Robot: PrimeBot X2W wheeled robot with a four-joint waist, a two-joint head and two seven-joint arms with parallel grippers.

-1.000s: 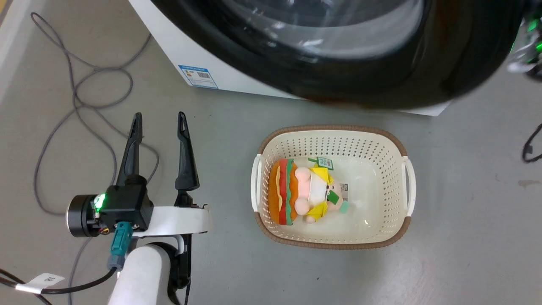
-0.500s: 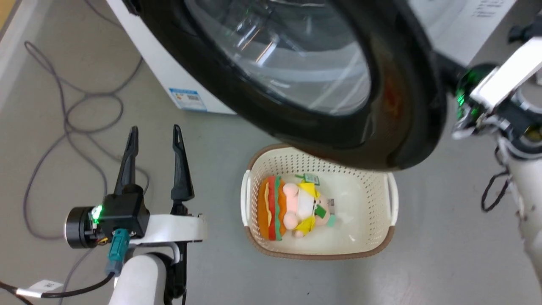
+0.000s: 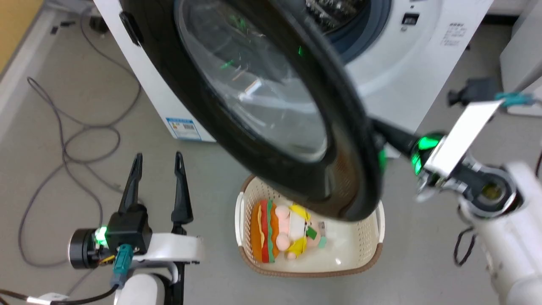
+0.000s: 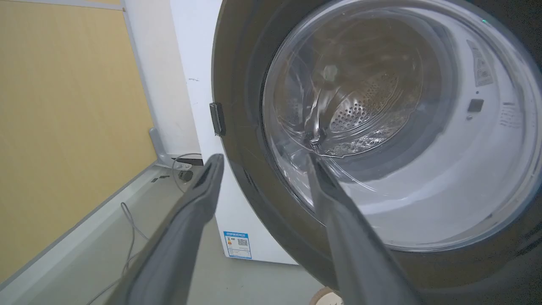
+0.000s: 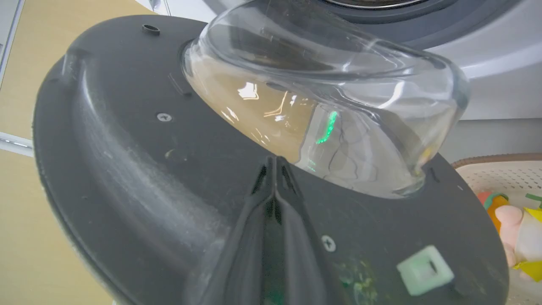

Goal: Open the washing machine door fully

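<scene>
My right arm [image 3: 504, 228] reaches behind the washing machine door [image 3: 254, 106].
Right gripper [image 5: 274, 164] pinched closed against its inner face; left gripper [image 3: 159, 156] spread wide.

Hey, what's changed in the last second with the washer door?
The washing machine door swung further open, the shut right gripper pressing against its inner face. The head view tilted up too. The open left gripper and the basket stayed put.

Grey floor [image 3: 423, 254], yellow wall [image 4: 63, 127]
</scene>
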